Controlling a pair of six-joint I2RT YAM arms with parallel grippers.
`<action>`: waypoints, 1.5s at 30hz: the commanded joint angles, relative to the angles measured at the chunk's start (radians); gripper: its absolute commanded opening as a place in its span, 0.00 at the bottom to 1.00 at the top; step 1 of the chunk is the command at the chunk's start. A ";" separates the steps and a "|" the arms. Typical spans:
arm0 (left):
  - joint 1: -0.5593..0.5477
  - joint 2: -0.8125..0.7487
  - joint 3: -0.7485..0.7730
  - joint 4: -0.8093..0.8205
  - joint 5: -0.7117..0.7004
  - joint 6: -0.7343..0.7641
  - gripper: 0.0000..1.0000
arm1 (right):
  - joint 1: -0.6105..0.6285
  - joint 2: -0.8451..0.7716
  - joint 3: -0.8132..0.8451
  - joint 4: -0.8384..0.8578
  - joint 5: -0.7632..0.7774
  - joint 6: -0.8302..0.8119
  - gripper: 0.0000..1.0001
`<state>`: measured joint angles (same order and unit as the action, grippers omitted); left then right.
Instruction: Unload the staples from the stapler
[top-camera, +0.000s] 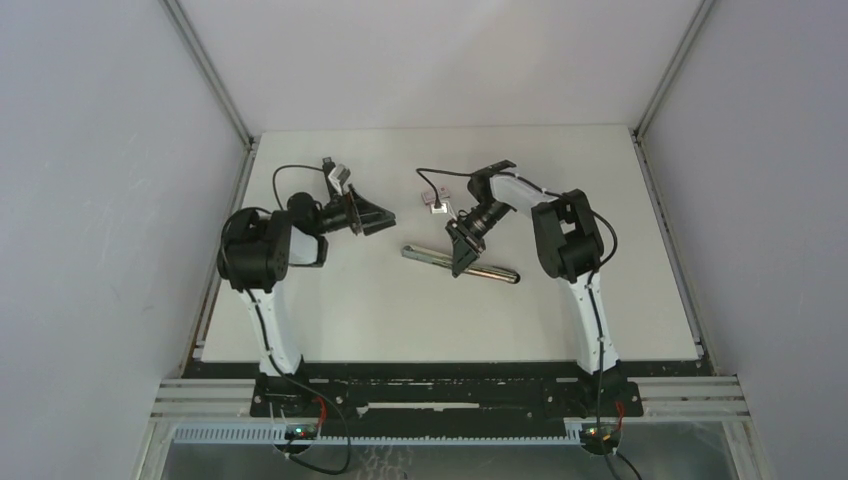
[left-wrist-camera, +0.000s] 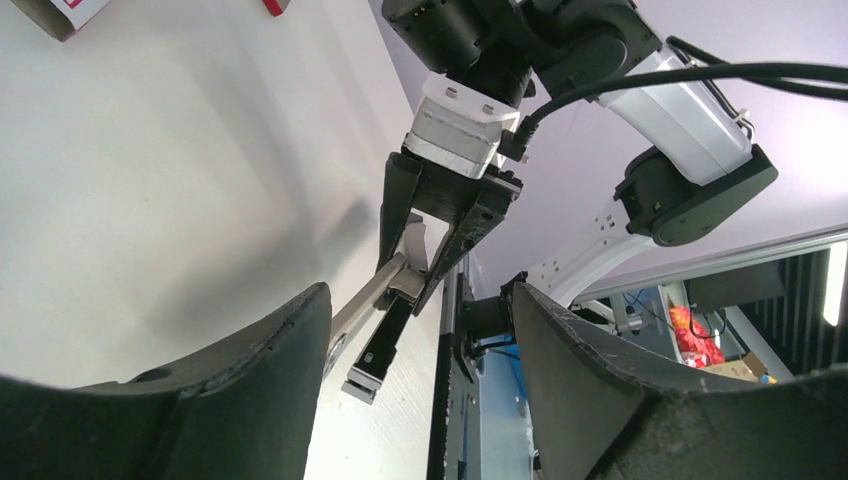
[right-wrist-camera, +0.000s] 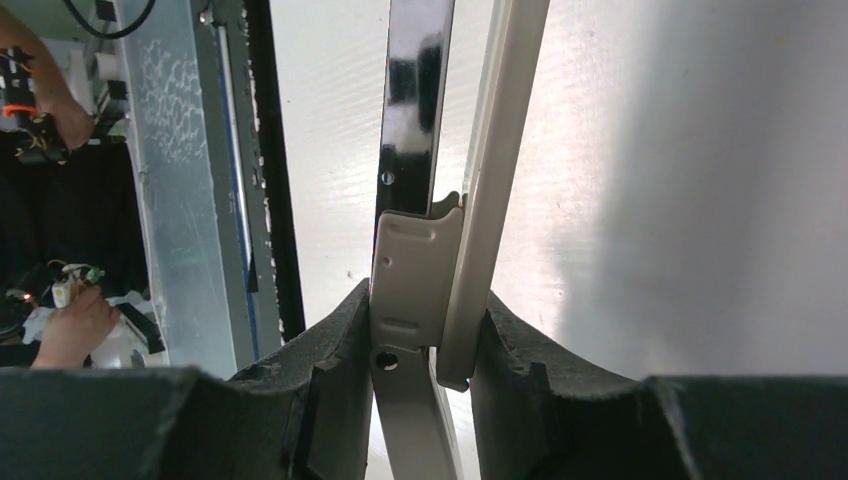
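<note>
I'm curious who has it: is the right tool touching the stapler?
Touching. Right wrist view: the right tool squeezes the stapler between its fingers, no gap.

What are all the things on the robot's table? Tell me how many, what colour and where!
stapler: one, silver and black, held just above the middle of the table, swung open.
small boxes: two, red and white, on the table just behind the stapler, not touching it.
staples: none that I can make out in any view.
table: one, white, under everything.
left gripper: one, black, open and empty, to the left of the stapler.
right gripper: one, black, shut on the stapler's middle.
</note>
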<state>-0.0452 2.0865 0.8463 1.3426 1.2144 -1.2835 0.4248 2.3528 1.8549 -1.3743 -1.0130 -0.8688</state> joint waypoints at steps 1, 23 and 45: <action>0.011 -0.078 0.017 -0.083 -0.013 0.039 0.72 | -0.008 -0.142 -0.038 0.096 0.010 0.058 0.01; 0.050 -0.414 0.258 -1.696 -0.323 1.230 1.00 | 0.074 -0.359 -0.335 0.527 0.303 0.196 0.01; 0.289 -0.601 0.243 -2.062 -0.361 1.611 1.00 | 0.195 -0.458 -0.528 0.857 0.625 0.268 0.01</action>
<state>0.2268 1.5352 1.0733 -0.6991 0.8474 0.2573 0.6018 1.9720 1.3350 -0.6109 -0.4580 -0.6163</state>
